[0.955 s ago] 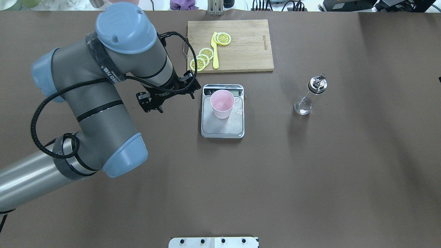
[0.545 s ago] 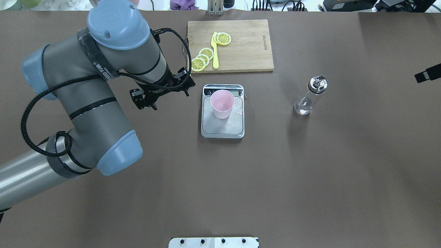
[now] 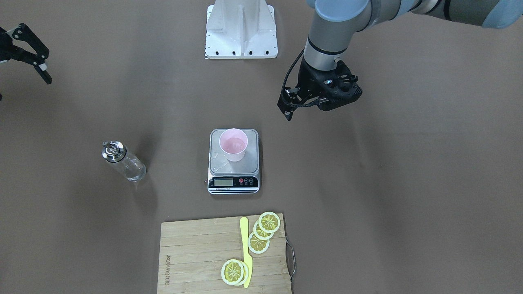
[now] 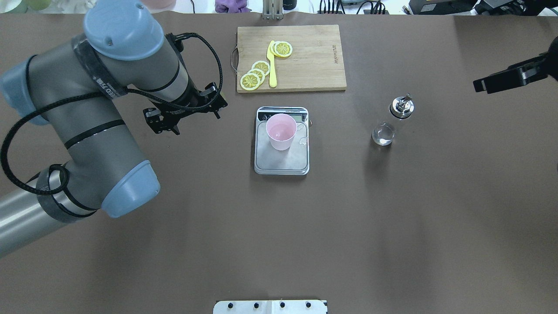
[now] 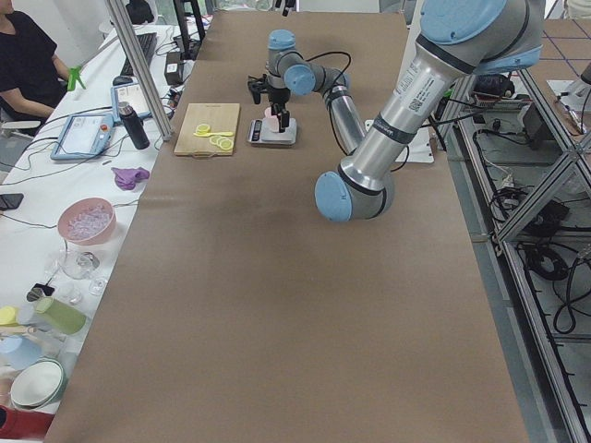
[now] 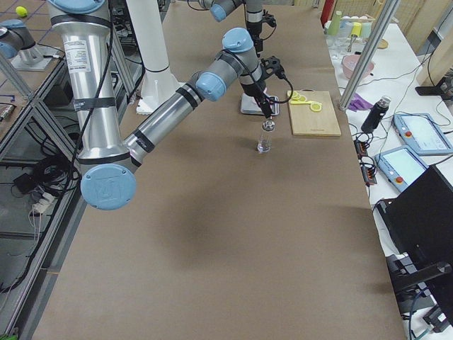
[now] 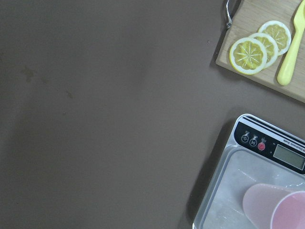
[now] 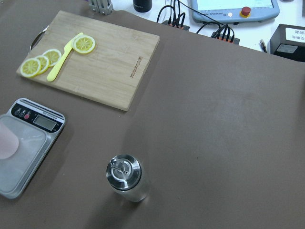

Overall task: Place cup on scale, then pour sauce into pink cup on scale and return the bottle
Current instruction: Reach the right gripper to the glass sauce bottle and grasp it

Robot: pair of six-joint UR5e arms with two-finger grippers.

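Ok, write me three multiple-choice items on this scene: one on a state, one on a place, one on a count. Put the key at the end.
1. How is the bottle right now?
A. standing upright on the table, nothing holding it
B. lying on its side
C. lifted, tilted and pouring

2. Where is the cup?
A. lifted in the air
B. on the bare table
C. on the platform of the scale

3. How many round buttons are on the scale's front strip?
A. one
B. three
C. six

Key:
1 A, the right-side view shows the bottle upright and alone.
2 C, the overhead and front views both show the cup on the steel platform.
3 B, the left wrist view shows three buttons in a row.
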